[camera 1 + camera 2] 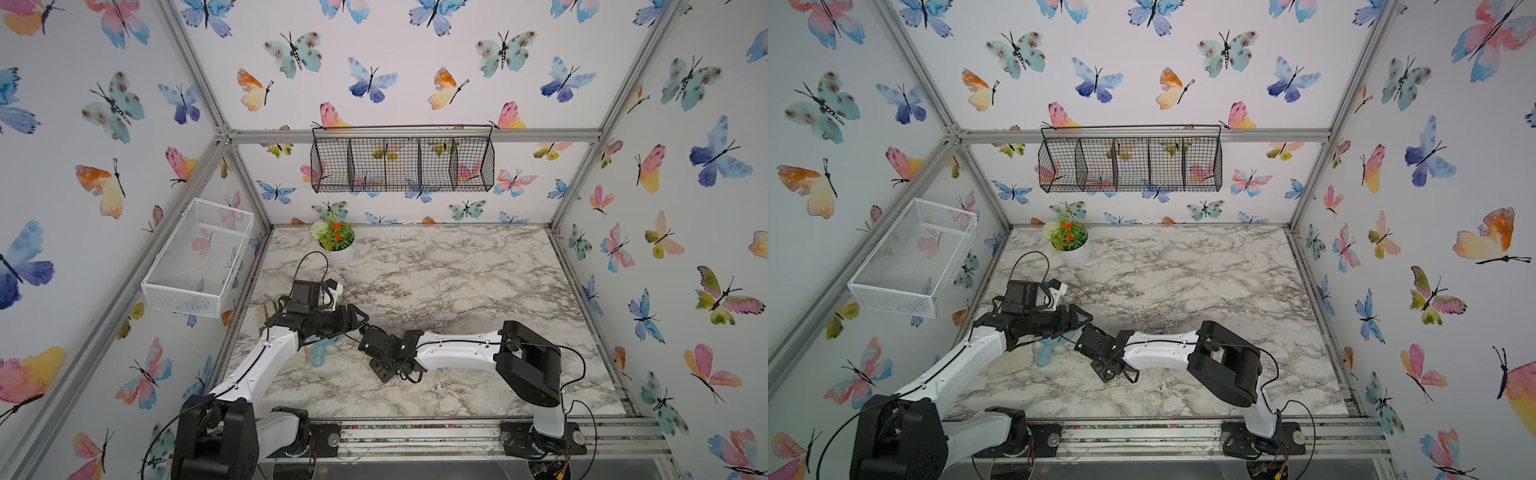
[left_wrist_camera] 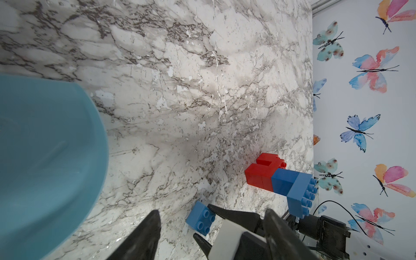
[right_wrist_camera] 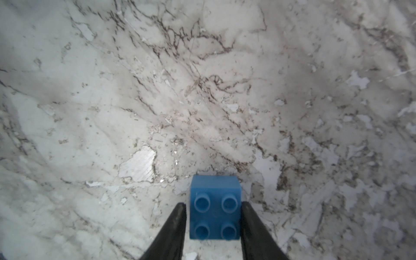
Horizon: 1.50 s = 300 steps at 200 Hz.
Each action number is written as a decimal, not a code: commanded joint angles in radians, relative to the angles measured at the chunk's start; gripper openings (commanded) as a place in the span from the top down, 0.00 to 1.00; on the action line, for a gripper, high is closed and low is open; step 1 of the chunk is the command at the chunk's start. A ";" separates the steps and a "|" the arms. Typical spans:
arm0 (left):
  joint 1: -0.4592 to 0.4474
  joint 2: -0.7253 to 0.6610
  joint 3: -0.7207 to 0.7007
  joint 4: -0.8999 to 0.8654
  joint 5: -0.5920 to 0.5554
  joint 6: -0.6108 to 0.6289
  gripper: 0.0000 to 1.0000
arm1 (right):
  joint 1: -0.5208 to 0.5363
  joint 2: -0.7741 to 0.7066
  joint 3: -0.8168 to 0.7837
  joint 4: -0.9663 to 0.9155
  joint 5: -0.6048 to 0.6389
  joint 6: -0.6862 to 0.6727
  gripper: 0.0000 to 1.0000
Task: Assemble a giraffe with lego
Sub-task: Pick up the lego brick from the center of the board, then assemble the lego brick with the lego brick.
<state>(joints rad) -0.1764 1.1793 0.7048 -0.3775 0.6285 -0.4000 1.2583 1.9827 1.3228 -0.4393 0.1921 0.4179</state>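
A small blue square lego brick (image 3: 215, 191) lies studs-up on the marble table (image 3: 202, 90). My right gripper (image 3: 213, 203) is closing on its two sides. In the left wrist view the same brick (image 2: 198, 216) sits between the right gripper's black fingers (image 2: 227, 213). The partly built giraffe (image 2: 270, 175), red bricks joined to a blue stepped part, stands just beyond it. My left gripper (image 2: 212, 211) is open and holds nothing, its jaws spread either side of the right gripper. In both top views the two grippers (image 1: 363, 324) (image 1: 1084, 328) meet at the table's left-middle, and the arms hide the bricks.
A pale blue hand mirror (image 2: 45, 146) lies under the left arm, with its handle (image 1: 322, 353) showing. A potted flower (image 1: 338, 249) stands at the back left. A white mesh basket (image 1: 195, 257) hangs on the left wall and a black wire basket (image 1: 401, 164) on the back wall.
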 commanded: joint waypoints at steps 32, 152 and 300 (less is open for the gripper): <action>0.008 0.009 -0.004 0.002 0.028 0.016 0.28 | 0.003 -0.006 -0.001 -0.019 0.037 0.005 0.65; 0.004 0.021 -0.016 0.018 0.058 0.015 0.28 | 0.004 -0.154 0.190 -0.345 0.119 0.125 0.67; -0.168 0.015 -0.019 0.027 0.057 0.011 0.28 | -0.128 -0.391 0.144 -0.538 0.169 0.181 0.65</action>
<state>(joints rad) -0.3325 1.1942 0.7010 -0.3584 0.6651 -0.4000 1.1568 1.6218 1.5078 -0.9592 0.3527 0.5983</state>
